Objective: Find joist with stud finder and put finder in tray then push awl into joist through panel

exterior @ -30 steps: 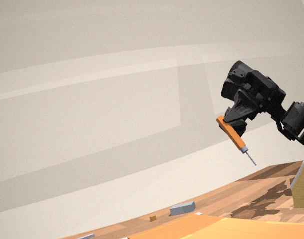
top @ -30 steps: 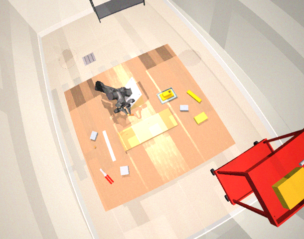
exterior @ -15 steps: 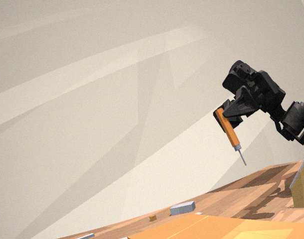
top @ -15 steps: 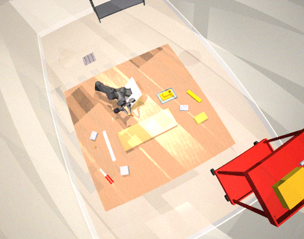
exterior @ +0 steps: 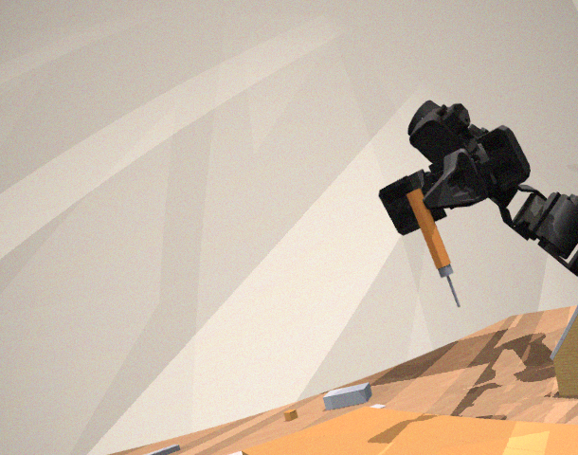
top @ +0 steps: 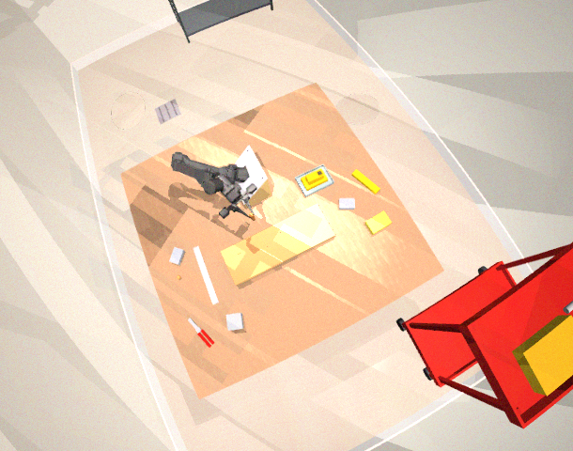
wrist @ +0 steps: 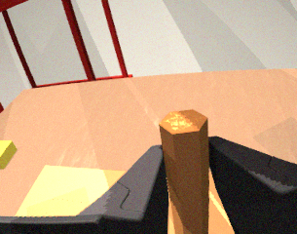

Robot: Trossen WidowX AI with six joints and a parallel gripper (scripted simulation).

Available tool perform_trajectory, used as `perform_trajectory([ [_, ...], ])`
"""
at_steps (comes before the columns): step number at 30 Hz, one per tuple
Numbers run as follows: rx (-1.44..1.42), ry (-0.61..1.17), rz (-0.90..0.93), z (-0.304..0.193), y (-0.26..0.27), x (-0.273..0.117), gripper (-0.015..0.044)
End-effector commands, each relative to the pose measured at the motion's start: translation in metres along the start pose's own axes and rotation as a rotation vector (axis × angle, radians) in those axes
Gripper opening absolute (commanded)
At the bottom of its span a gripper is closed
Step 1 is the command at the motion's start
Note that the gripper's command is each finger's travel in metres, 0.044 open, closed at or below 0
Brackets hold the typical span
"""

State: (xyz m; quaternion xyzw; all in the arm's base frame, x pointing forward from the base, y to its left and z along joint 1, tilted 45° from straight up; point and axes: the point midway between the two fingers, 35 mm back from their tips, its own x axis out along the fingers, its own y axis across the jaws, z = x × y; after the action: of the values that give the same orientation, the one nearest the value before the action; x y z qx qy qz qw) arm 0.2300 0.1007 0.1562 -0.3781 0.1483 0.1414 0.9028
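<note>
My gripper (top: 251, 213) (exterior: 421, 198) (wrist: 185, 151) is shut on the orange handle of the awl (exterior: 429, 232) (wrist: 188, 185). The handle's butt end is up and its thin metal tip points steeply down in the exterior view, free in the air above the table. The floor panel (top: 296, 240) (exterior: 338, 435) (wrist: 51, 190) lies beyond the gripper, a long yellowish slab; the awl does not touch it. The yellow stud finder (top: 314, 178) lies in the small tray (top: 320, 188). The joist is hidden, and no hole can be made out at this scale.
A white-topped block (top: 252, 167) (exterior: 575, 362) stands close beside the arm. A white strip (top: 206, 274), grey blocks (top: 177, 256) (top: 234, 321) and red-handled pliers (top: 199, 332) lie left of and below the panel in the top view. Yellow pieces (top: 365, 180) (top: 378, 222) lie right.
</note>
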Motion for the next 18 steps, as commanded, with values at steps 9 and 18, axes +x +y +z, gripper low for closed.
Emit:
perform_trajectory([
  [9,-0.145,0.038,0.169,0.016,0.015,0.02,0.0],
  [18,-0.236,0.066,0.301,0.022,0.029,0.038,0.0],
])
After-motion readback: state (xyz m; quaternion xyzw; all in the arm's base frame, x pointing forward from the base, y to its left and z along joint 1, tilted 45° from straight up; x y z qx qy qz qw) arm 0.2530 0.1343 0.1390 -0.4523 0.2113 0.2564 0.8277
